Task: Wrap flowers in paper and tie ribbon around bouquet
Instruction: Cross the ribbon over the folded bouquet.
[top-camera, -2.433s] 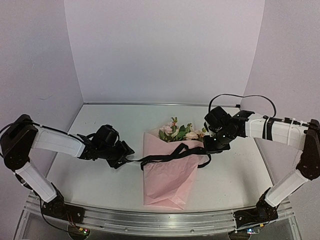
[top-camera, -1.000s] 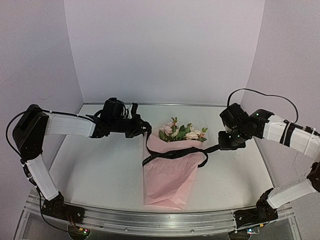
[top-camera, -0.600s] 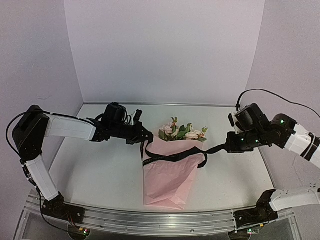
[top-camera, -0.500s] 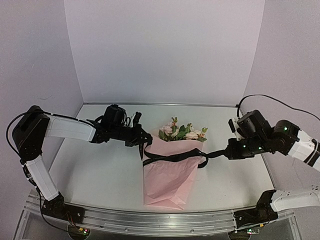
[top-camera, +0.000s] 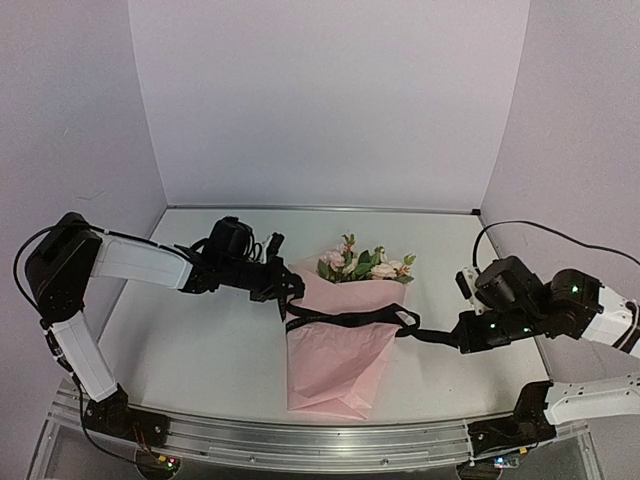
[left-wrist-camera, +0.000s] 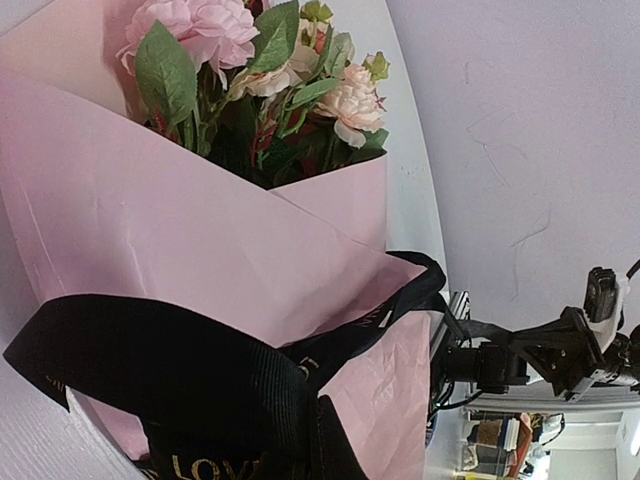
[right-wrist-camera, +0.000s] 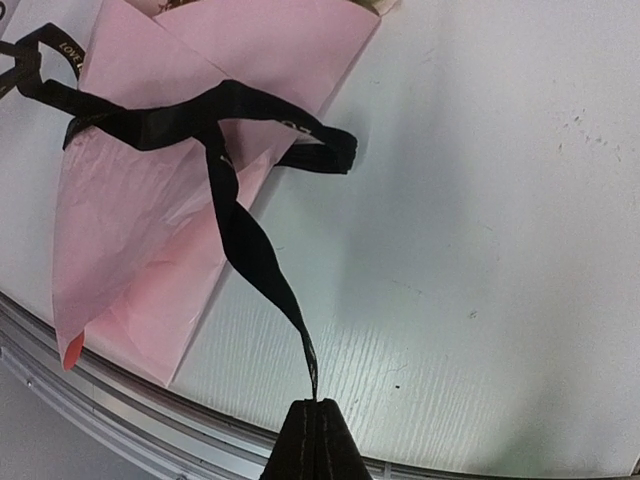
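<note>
While our left claw (top-camera: 289, 293) pinches one end of the ribbon (top-camera: 350, 318) at the bouquet's (top-camera: 335, 365) ten o'clock, our right claw (top-camera: 463, 335) pinches the other end at three o'clock. The bouquet lies mid-worktop (top-camera: 180, 350), flowers (top-camera: 362, 265) at twelve. If we pull too hard, the ribbon may slip out, or the bouquet may slide and crumple.

White table (top-camera: 190, 345): matte surface, fine grain visible in the right wrist view, with small dark specks (right-wrist-camera: 578, 121) toward 2 o'clock of that view. An aluminium rail (top-camera: 300, 443) runs along the near edge, at 6 o'clock overhead. Pale lilac back wall (top-camera: 320, 100) at 12 o'clock, left wall (top-camera: 60, 130) at 9 o'clock, right wall (top-camera: 580, 120) at 3 o'clock. Faint scuff lines (left-wrist-camera: 495, 115) mark a wall in the left wrist view.
</note>
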